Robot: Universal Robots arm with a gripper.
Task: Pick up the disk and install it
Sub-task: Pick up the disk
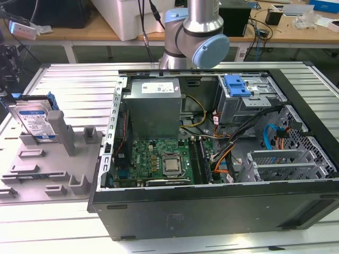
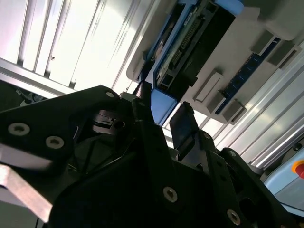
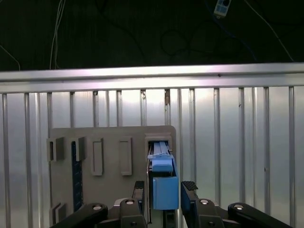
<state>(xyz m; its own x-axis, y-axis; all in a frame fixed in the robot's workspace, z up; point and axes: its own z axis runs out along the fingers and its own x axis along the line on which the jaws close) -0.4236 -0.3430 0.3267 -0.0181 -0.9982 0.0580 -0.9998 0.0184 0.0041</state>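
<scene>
The arm (image 1: 197,32) rises from the far edge of the surface (image 1: 74,79), behind the case (image 1: 212,206), its grey and blue joints upright there. In both wrist views the pincer (image 3: 164,186) points down over the fixture (image 3: 109,137), released, its two black fingers (image 3: 189,191) standing one on each side of the disk's blue end. One finger is just beside the blue plastic; on the other side a narrow gap shows. In the second wrist view the pincer (image 2: 161,111) straddles the same blue end, with the fingers not clamped on it.

The fixture (image 1: 53,169) is a grey plate with raised blocks and slots. It lies on the slatted metal surface (image 3: 228,142) near the edge at the exterior view's left. Just beside it, towards the exterior view's right, the open black case takes up the middle of the surface. Inside are a grey box (image 1: 153,106), a green board (image 1: 159,159), bundled cables (image 1: 233,143) and a blue latch (image 1: 237,84) on the drive cage. The case wall stands between the fixture and the cage.

The disk (image 1: 34,120) stands on edge in a slot at the fixture's far corner. It is silver with a white-and-blue label and a blue bracket round it. From above it appears edge-on (image 3: 160,151), and the second wrist view shows its dark underside (image 2: 199,42).
</scene>
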